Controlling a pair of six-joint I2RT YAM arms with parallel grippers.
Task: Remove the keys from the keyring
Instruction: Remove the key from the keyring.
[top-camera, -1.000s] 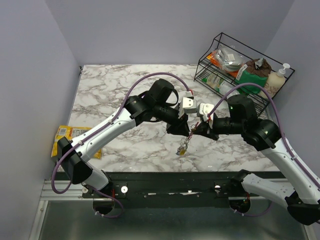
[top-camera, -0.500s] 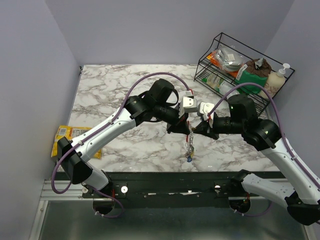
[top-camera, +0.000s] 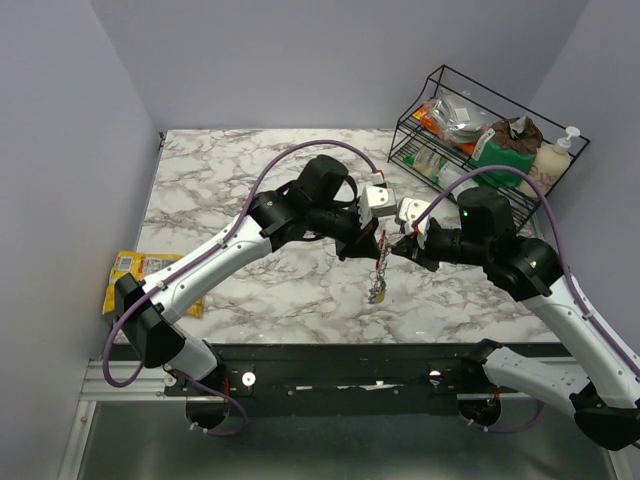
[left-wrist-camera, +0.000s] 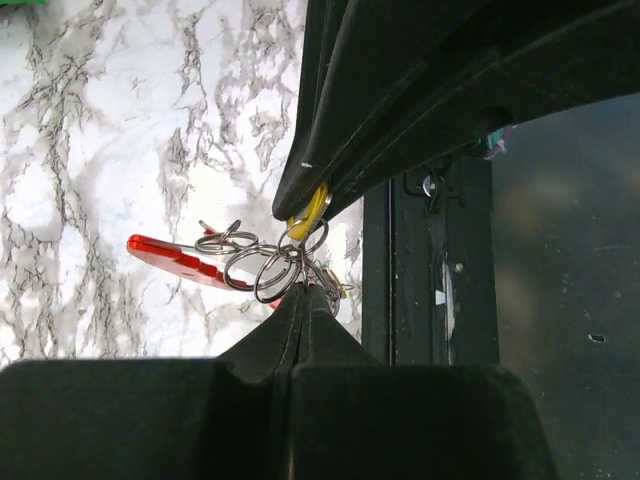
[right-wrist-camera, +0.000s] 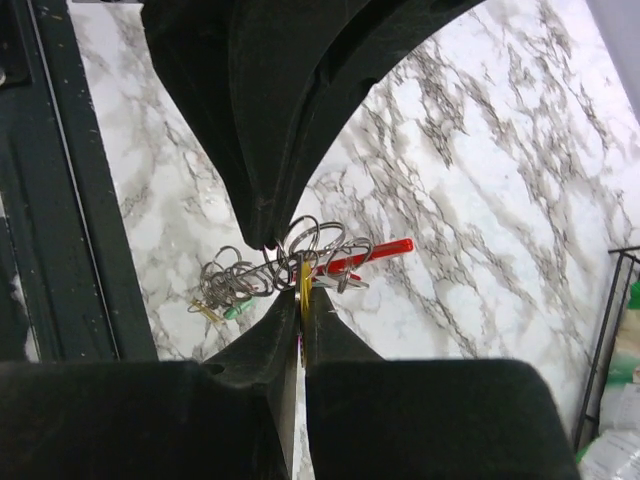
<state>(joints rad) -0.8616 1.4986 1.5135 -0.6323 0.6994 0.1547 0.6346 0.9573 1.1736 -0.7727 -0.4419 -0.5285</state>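
Both grippers meet tip to tip above the marble table's near middle. The keyring (top-camera: 380, 243), a red bar (right-wrist-camera: 372, 255) with grey metal, hangs between them with a tangle of wire split rings (right-wrist-camera: 240, 275). My right gripper (right-wrist-camera: 302, 291) is shut on a yellow key (right-wrist-camera: 305, 272). My left gripper (left-wrist-camera: 300, 291) is shut at the edge of the ring cluster (left-wrist-camera: 268, 268), pinching a wire ring. More keys (top-camera: 377, 291) dangle below, among them a green one (right-wrist-camera: 234, 311) and a small yellow one (right-wrist-camera: 205, 311). In the left wrist view the red bar (left-wrist-camera: 175, 258) lies to the left.
A black wire rack (top-camera: 455, 82) with packets stands at the back right, a soap bottle (top-camera: 560, 155) in it. A yellow snack packet (top-camera: 140, 272) lies at the table's left edge. The black front rail (top-camera: 380, 355) runs just below the hanging keys.
My left gripper has shut on the ring cluster. Both grippers have moved slightly toward the back, and the hanging keys have swung right and moved with them.
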